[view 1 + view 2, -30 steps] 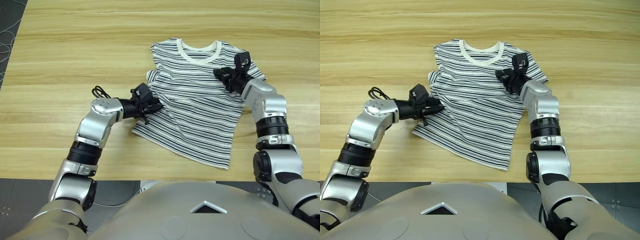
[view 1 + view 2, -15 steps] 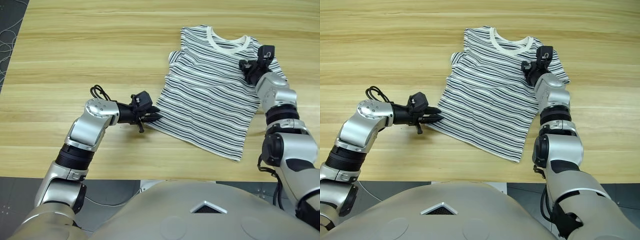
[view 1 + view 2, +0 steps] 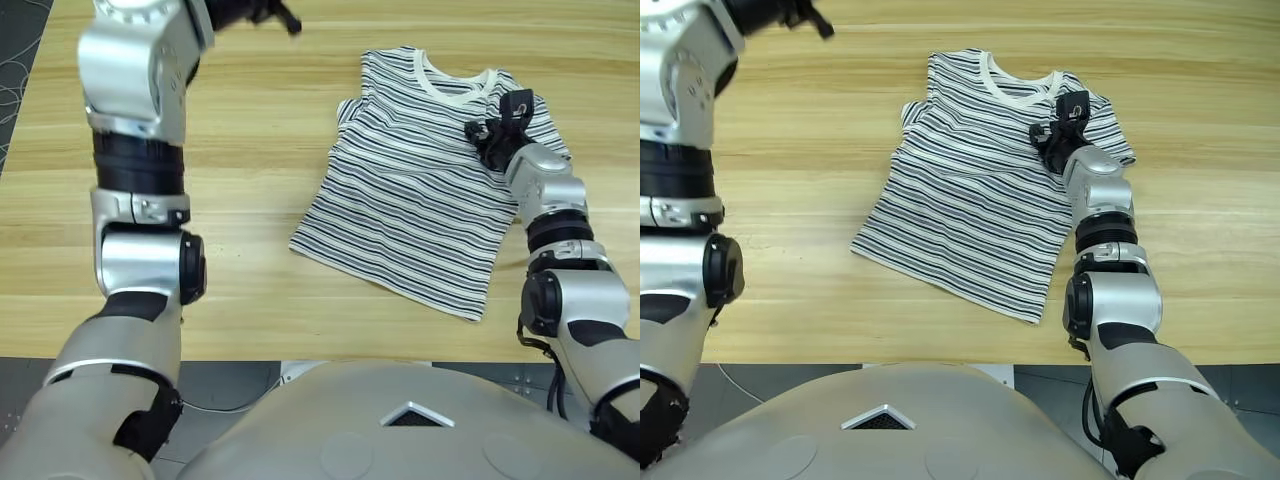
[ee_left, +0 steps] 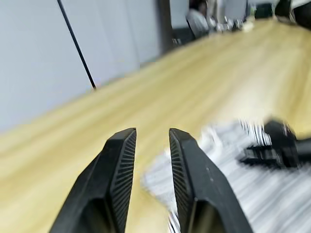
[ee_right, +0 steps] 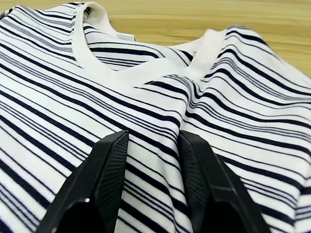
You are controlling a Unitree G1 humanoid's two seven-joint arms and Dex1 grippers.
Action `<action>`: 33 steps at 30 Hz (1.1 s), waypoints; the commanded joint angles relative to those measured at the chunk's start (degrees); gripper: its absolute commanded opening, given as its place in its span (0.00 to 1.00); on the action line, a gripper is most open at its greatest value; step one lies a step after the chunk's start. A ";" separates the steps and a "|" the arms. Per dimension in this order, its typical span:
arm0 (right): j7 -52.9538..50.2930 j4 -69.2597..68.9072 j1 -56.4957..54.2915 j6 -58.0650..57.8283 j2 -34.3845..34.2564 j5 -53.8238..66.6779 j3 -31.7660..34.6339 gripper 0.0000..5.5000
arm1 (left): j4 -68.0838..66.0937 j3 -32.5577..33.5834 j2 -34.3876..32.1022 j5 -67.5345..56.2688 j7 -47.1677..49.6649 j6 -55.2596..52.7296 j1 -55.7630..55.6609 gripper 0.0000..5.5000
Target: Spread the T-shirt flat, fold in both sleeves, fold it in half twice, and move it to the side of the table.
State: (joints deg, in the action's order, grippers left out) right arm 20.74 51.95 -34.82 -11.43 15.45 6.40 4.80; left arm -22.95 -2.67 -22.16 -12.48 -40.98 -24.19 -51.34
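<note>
The striped T-shirt point(image 3: 420, 190) with a cream collar lies face up on the wooden table point(image 3: 250, 150), a little askew, hem toward me. Its sleeve on my left is bunched in at the side. My right gripper point(image 3: 489, 135) rests on the shirt's shoulder just beside the collar; in the right wrist view my right gripper point(image 5: 153, 138) is part open around a pinched ridge of striped cloth. My left arm is raised high over the table's far left, well away from the shirt. Its gripper point(image 4: 151, 133) holds nothing, fingers a small gap apart.
Bare wood surrounds the shirt, with wide room to the left and beyond the collar. The table's near edge point(image 3: 300, 358) runs just below the hem. Dark floor with cables point(image 3: 15, 80) shows past the table's left edge.
The shirt was first dragged to the right by the right gripper. The left gripper then moved away from the hem corner and the arm swung up high. The right gripper stayed on the shoulder.
</note>
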 commanded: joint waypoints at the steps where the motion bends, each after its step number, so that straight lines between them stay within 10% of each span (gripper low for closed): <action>1: 1.09 -2.47 1.96 -1.57 -1.27 -0.31 -1.01 0.33 | -19.28 -4.58 2.65 7.56 2.71 8.74 -3.04 0.23; 10: 1.36 -5.58 2.91 -2.93 -1.76 -0.47 -1.83 0.33 | -45.75 -8.13 10.00 16.67 4.50 23.11 -4.15 0.23; 33: 5.87 -12.51 6.66 -5.21 -2.53 -1.77 -6.88 0.33 | -54.35 -2.28 20.17 19.06 18.07 27.47 -1.39 0.23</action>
State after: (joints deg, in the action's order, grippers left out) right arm 25.65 39.46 -29.33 -15.39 13.17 5.67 -0.90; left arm -76.45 -5.37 -2.92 5.90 -23.30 2.78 -53.40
